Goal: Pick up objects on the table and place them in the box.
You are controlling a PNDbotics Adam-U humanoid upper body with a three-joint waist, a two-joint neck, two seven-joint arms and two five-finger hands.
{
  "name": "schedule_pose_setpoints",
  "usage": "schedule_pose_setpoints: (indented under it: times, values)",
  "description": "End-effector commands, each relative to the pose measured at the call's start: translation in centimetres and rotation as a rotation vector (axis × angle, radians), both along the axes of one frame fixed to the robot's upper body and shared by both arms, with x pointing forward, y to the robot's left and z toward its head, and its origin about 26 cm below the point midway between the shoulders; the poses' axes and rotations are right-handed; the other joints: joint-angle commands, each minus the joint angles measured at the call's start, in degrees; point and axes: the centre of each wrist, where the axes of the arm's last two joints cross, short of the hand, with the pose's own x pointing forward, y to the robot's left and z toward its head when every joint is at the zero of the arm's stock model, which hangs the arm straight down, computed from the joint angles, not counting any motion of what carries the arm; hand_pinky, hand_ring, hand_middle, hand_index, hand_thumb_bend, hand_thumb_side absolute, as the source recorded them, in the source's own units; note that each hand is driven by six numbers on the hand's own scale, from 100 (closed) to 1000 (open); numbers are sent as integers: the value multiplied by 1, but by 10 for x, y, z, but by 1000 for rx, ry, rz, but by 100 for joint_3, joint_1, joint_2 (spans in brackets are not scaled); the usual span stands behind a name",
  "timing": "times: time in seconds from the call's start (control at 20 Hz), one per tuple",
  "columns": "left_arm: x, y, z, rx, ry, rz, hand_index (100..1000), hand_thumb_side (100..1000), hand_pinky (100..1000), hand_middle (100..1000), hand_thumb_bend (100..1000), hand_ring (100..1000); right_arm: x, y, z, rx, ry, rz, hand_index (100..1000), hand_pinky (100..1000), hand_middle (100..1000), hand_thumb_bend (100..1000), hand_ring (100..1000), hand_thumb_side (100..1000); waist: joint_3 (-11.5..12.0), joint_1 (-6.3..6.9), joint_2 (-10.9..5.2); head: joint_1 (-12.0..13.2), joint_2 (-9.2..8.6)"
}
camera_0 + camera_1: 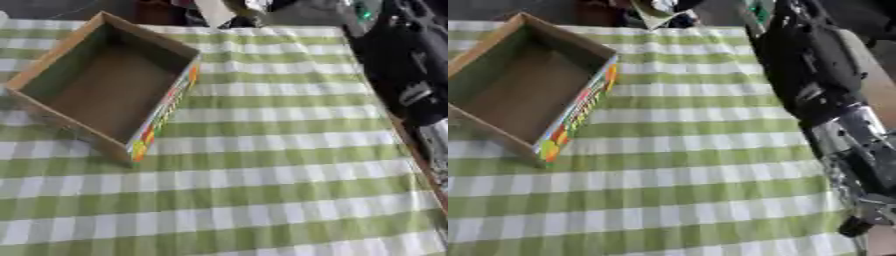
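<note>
Open cardboard box on a counter covered by a green-and-white checked cloth. The box sits askew, its inside bare brown card, its near outer wall printed in bright red, yellow and green. The robot's right arm, black above and silver lower down, runs down the right edge of the counter, well apart from the box, which lies far to the arm's left. The right hand is out of sight beyond the top edge of the right eye view; whether its fingers are straight or curled cannot be told, and nothing can be seen in it. The left hand appears in neither view.
</note>
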Motion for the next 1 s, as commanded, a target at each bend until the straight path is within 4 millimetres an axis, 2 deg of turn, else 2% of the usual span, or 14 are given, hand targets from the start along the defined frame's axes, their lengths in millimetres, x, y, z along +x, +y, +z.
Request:
schedule_pose_setpoints:
  times: [0.05,0.3,0.4,0.45,0.7,1.0]
  values:
    - [-2,-2,9,2,-35,-14,739,622,657,603,100,665,-11,40,1,4,-49,18,470,666,514,365,641,268,37,46,-158,-72,21]
    - [-1,-4,13,-14,-56,-26,738,623,656,602,100,663,-25,97,-35,59,-71,54,478,662,519,354,628,216,118,70,-131,-179,-2]
    - [0,-5,14,-19,-66,-32,738,623,656,601,100,663,-31,116,-53,70,-78,59,485,661,527,315,628,194,144,73,-116,-200,-18]
    - [0,-6,15,-21,-71,-35,739,623,656,601,100,663,-33,122,-64,86,-68,54,477,675,524,240,632,147,159,74,-101,-206,-32]
    - [1,-7,16,-21,-77,-40,739,623,656,602,100,664,-44,138,-107,175,-42,-1,473,685,521,203,635,117,200,68,-38,-288,-84]
    - [1,-8,17,-17,-76,-43,739,623,656,601,100,664,-52,149,-127,194,-59,-40,476,688,522,194,638,113,203,57,-6,-339,-88]
